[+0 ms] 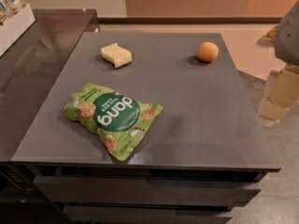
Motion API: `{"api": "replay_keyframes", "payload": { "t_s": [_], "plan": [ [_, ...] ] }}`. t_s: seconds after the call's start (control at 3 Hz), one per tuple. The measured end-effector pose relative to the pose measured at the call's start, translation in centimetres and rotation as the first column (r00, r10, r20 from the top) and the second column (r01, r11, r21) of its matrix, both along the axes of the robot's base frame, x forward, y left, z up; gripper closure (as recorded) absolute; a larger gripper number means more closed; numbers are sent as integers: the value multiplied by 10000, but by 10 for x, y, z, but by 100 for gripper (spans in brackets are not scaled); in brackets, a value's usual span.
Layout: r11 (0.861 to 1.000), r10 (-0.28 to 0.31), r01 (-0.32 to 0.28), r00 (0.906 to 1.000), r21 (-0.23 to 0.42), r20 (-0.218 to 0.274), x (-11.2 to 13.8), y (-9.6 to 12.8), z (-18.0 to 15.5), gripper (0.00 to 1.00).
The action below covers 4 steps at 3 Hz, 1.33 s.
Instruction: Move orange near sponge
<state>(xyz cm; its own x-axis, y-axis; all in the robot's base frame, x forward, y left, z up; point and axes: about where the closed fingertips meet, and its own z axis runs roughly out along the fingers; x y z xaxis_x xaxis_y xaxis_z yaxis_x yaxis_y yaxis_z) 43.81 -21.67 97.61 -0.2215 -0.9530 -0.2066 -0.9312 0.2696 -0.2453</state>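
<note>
The orange (pixel 207 51) is a small round fruit at the far right of the grey table top (pixel 196 115). The sponge (pixel 116 55) is a pale yellow block with wavy sides at the far left-centre of the same top, well apart from the orange. My gripper (pixel 279 97) hangs at the right edge of the view, beyond the table's right edge, to the right of the orange and nearer than it, holding nothing that I can see.
A green snack bag (pixel 113 119) lies on the near left part of the table. A second dark counter (pixel 32 64) adjoins on the left, with a white box of packets (pixel 11 17) at its far end. Drawers (pixel 140 190) sit below the table's front edge.
</note>
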Motion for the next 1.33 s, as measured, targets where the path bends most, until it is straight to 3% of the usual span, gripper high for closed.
{"api": "replay_keyframes", "payload": {
  "t_s": [0.33,0.67,1.33],
  "plan": [
    [10000,-12,12,9999,21,126,4,0,2,0],
    [9995,68,-79,9994,307,333,26,3,3,0],
    [9924,-167,76,9972,1227,731,95,11,-10,0]
  ]
}}
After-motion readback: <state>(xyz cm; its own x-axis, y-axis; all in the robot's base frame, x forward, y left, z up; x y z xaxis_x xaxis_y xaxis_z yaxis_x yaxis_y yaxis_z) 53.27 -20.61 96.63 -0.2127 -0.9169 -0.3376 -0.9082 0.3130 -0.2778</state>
